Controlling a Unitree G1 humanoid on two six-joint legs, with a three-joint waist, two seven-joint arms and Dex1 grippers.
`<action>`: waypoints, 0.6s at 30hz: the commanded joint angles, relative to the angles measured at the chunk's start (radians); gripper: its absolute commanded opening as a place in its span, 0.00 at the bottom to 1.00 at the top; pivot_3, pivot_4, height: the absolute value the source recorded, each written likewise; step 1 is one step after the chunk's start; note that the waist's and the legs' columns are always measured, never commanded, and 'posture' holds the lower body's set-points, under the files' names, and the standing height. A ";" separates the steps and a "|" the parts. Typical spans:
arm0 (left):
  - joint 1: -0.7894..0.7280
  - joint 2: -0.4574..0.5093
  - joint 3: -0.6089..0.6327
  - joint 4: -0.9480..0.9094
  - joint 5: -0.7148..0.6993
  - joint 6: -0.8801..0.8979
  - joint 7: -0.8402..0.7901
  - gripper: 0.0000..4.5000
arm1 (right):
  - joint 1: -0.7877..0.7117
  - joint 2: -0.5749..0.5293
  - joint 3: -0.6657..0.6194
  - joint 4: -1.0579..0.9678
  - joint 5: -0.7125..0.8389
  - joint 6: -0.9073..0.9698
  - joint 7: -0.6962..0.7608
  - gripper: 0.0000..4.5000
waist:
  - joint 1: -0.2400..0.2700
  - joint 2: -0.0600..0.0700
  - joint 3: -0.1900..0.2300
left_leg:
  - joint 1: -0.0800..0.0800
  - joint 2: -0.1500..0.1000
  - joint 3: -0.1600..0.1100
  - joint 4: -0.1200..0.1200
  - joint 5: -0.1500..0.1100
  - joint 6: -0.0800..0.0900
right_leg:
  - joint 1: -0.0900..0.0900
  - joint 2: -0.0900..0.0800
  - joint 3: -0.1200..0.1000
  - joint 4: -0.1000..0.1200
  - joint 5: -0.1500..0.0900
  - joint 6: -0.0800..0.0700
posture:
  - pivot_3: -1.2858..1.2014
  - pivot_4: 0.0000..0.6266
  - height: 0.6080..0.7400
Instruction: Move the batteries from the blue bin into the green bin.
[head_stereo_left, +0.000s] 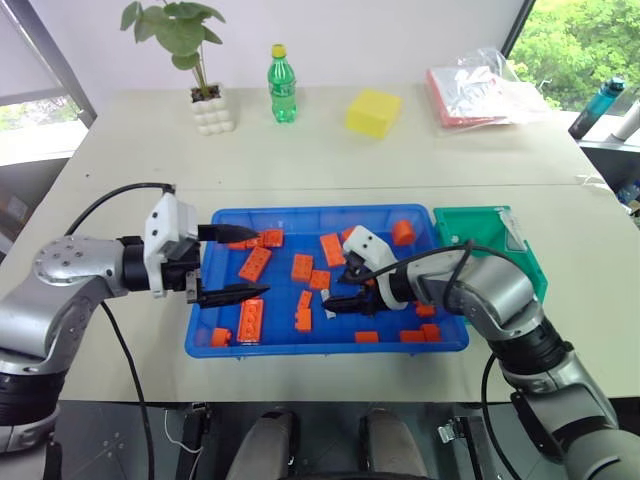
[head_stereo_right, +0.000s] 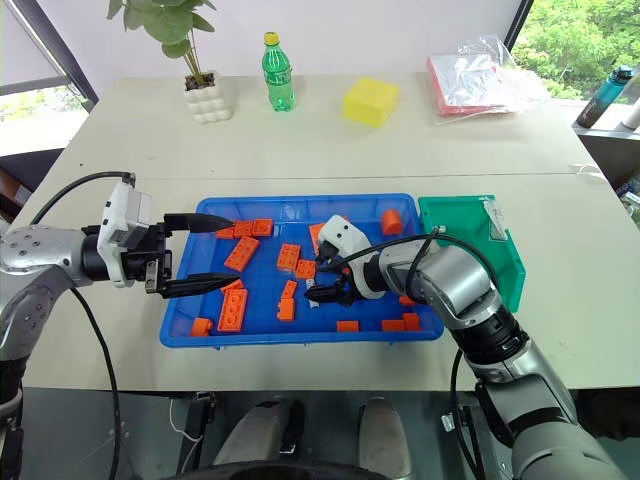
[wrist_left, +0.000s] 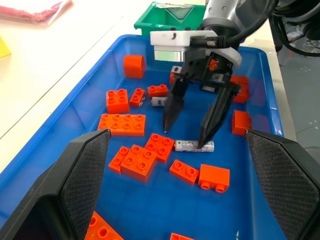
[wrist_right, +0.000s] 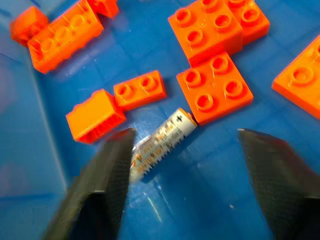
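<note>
Batteries: two in blue bin; green bin: one.

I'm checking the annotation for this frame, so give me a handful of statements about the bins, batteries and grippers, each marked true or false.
1. The right gripper is down inside the blue bin, its jaws apart with one fingertip at a battery lying on the floor. True.
2. That battery is already lifted clear of the bin floor. False: it lies flat among the orange bricks.
3. The left gripper holds an orange brick. False: its jaws are open and empty, over the bin's left end.
4. The green bin stands against the blue bin's right end. True.
5. A second battery lies farther along the blue bin. True.
</note>
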 joint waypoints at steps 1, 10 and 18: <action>-0.027 0.002 0.005 0.006 0.007 -0.026 -0.005 1.00 | -0.006 -0.018 0.012 -0.045 -0.009 0.014 -0.007 0.28 | 0.000 0.000 0.000 | 0.000 0.000 0.000 0.000 0.000 0.000 | 0.000 0.000 0.000 0.000 0.000 0.000 | 0.52 0.24 0.91; -0.052 -0.011 -0.008 0.039 0.025 -0.051 -0.014 1.00 | -0.010 -0.045 0.014 -0.042 -0.024 -0.014 0.009 0.01 | 0.000 0.000 0.000 | 0.000 0.000 0.000 0.000 0.000 0.000 | 0.000 0.000 0.000 0.000 0.000 0.000 | 0.52 0.24 0.91; -0.055 -0.012 -0.015 0.057 0.028 -0.063 -0.028 1.00 | -0.071 -0.149 -0.371 -0.083 0.145 0.062 0.092 0.01 | 0.003 0.000 0.000 | -0.001 0.000 0.000 0.000 0.000 0.000 | 0.000 0.000 0.000 0.000 0.000 0.000 | 0.52 0.24 0.91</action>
